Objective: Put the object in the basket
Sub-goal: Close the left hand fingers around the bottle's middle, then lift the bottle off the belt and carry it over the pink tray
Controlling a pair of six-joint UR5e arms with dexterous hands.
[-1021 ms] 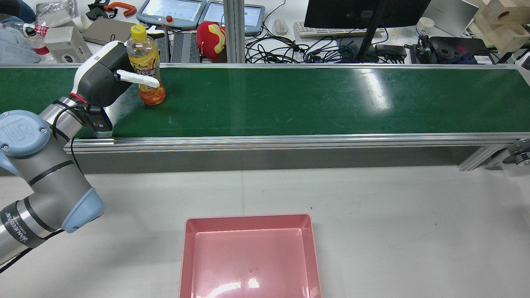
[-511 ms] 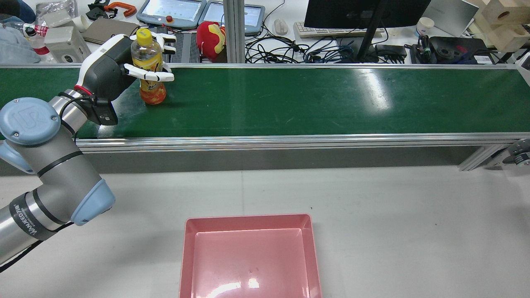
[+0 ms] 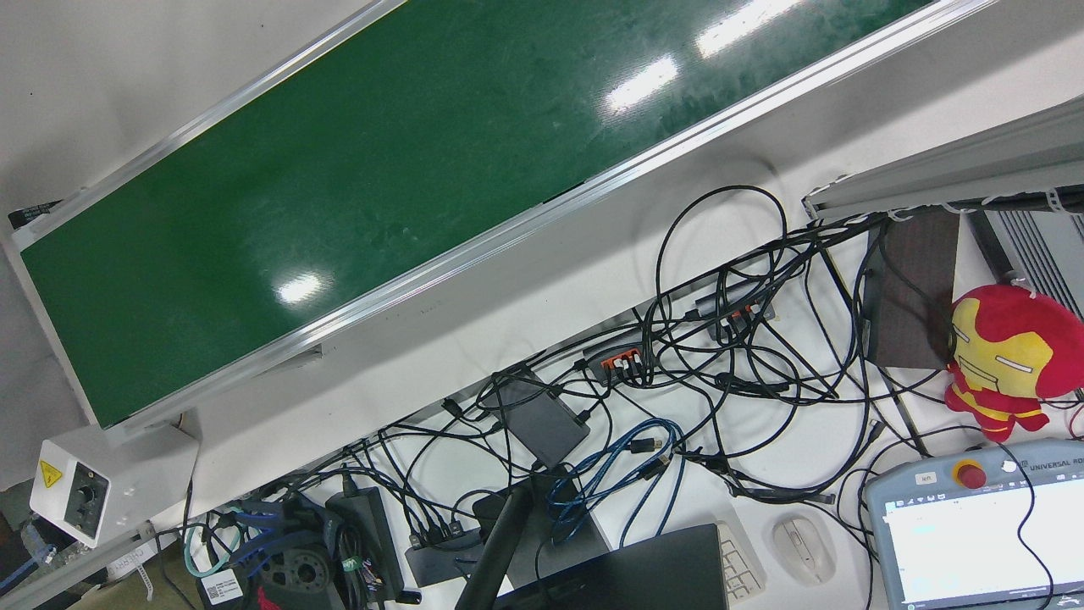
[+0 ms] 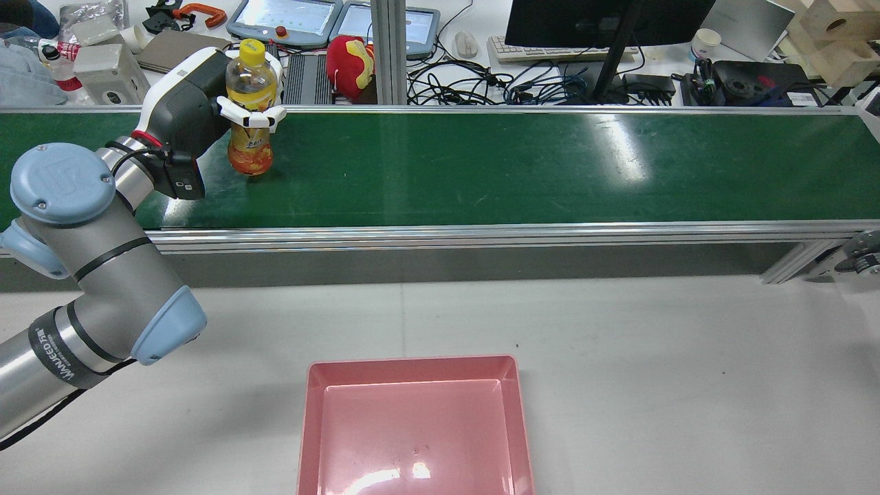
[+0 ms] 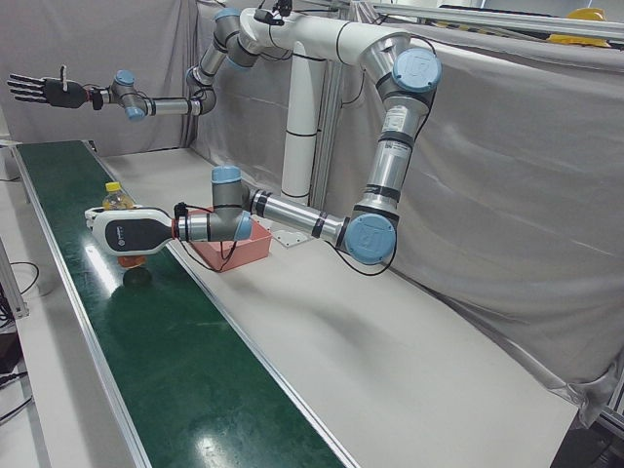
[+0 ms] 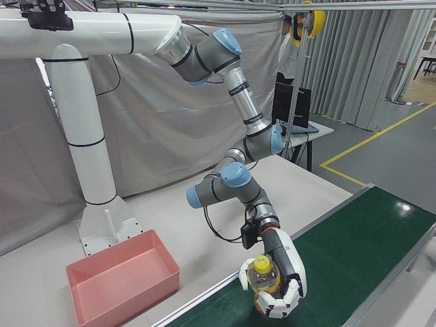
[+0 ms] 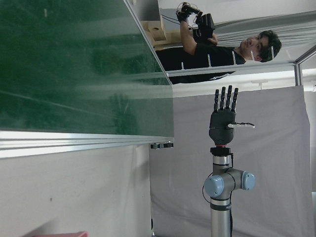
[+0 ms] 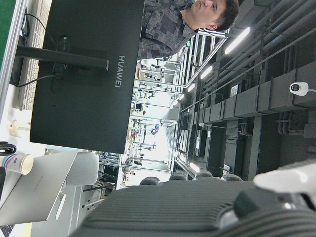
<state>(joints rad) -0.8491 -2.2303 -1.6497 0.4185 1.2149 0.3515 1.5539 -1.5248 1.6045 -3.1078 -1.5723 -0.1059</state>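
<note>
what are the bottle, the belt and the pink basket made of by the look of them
The bottle: seemingly clear plastic, orange drink showing through, yellow cap, printed label. The belt: likely rubbery or PVC sheet, dark green, semi-glossy with lamp glare and scuffs, edged by aluminium rails. The pink basket: looks like moulded plastic, smooth and glossy, reflecting highlights on its floor.

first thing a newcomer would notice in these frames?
Probably the yellow-capped orange drink bottle tilted and held just above the green conveyor belt, with the robot's left hand wrapped around its upper half. Next, the empty pink basket on the grey table near the robot, well apart from the bottle. The right hand is raised high off to the side, fingers spread, holding nothing.
</note>
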